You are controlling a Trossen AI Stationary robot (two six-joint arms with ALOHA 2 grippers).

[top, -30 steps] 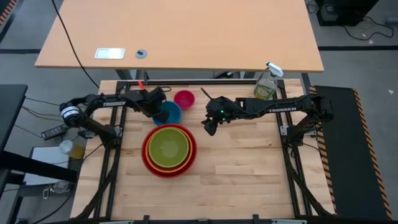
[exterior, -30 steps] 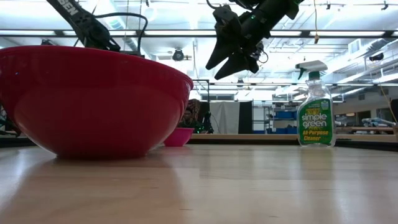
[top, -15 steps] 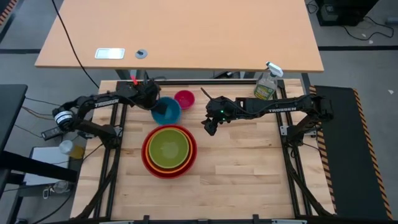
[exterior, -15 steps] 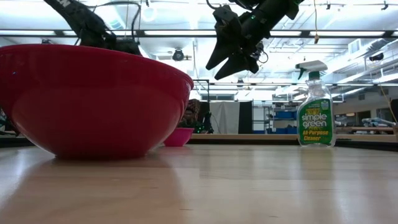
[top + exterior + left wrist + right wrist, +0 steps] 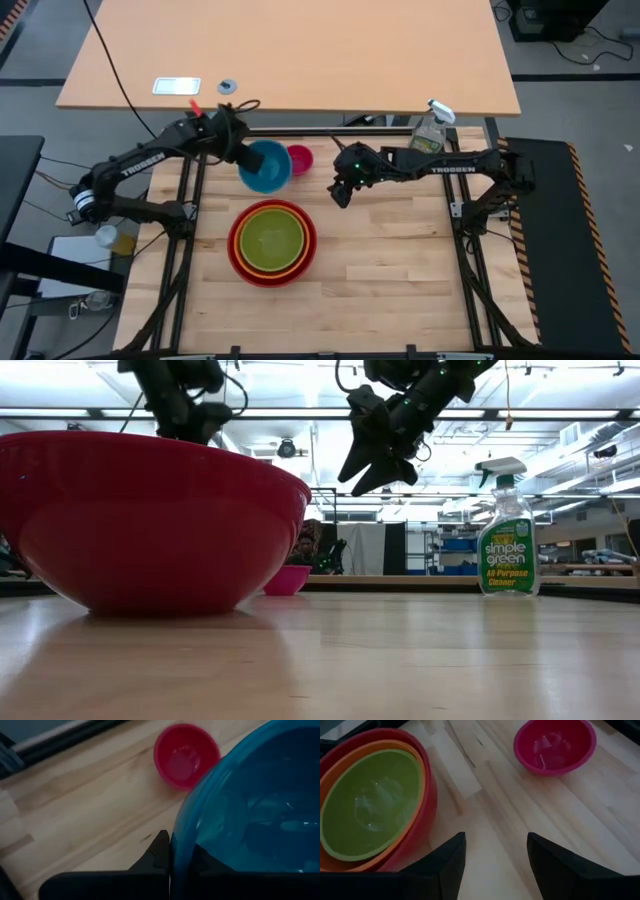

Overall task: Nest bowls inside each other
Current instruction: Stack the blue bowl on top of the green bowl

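My left gripper (image 5: 240, 155) is shut on the blue bowl (image 5: 266, 167), which hangs above the table's far left part. Just to its right the small magenta-pink bowl (image 5: 299, 158) stands on the table on its base. Nearer the front, the lime green bowl (image 5: 270, 238) sits inside the orange bowl (image 5: 241, 252), which sits inside the red bowl (image 5: 310, 250). My right gripper (image 5: 340, 196) hovers open to the right of the pink bowl, above the table, with nothing between its fingers (image 5: 451, 862). My left gripper pinches the blue bowl's rim (image 5: 176, 837) on the side toward the table's left, one finger (image 5: 156, 856) outside the wall and one inside. The fingers slant down from the left. The bowl is lifted clear of the table and tilted.
A clear spray bottle (image 5: 430, 133) stands at the far right edge of the table. Bare wood lies right of the stacked bowls and along the near edge. In the low view the red bowl (image 5: 150, 520) fills the left side.
My left gripper has shut on the blue bowl's rim and gone up, lifting the bowl off the table and tipping it. My right gripper has shifted slightly toward the far edge, staying open.
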